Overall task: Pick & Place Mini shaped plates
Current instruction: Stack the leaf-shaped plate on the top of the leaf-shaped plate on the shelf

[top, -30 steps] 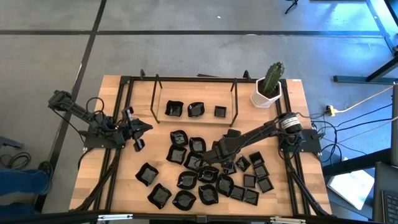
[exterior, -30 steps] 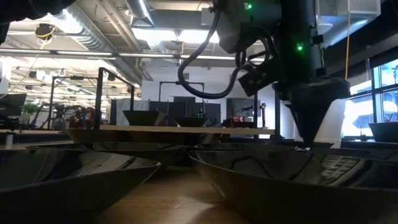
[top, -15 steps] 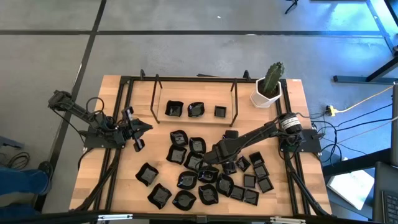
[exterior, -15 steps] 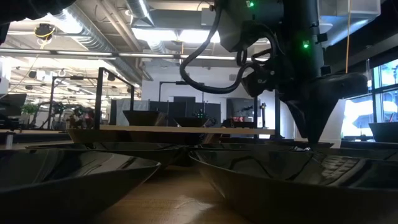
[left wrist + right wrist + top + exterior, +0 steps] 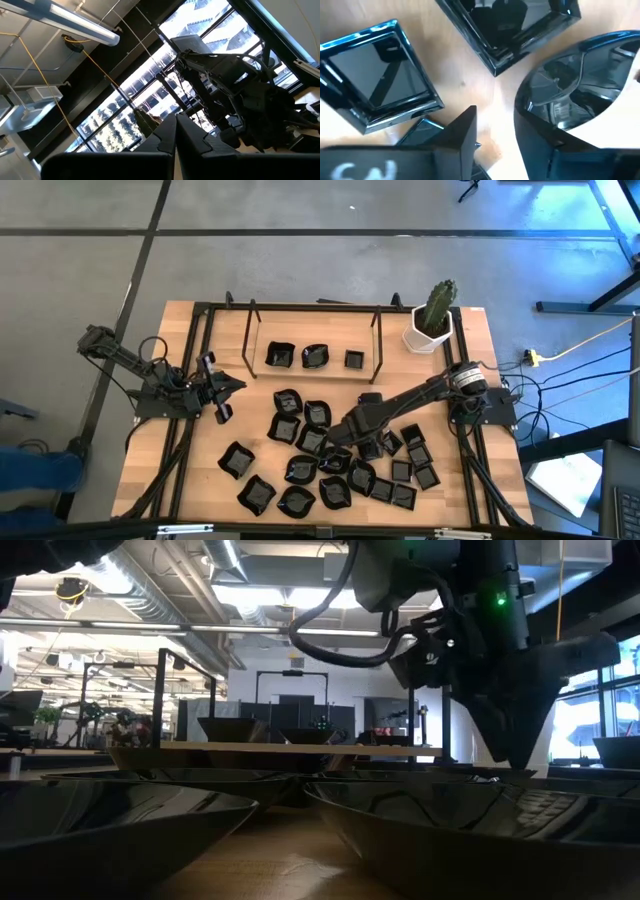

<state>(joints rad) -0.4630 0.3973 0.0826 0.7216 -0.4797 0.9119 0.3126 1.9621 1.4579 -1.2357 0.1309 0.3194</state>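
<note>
Three mini shaped plates (image 5: 314,357) on raised rack (image 5: 250,330), cactus (image 5: 437,304) in white pot (image 5: 424,336)

Most of the mini shaped plates (image 5: 330,465) are sitting in a loose cluster on the table's (image 5: 200,490) near half. Three more are lying in a row on the raised rack (image 5: 313,342) behind them, with the cactus pot (image 5: 430,330) standing right of it.
</note>
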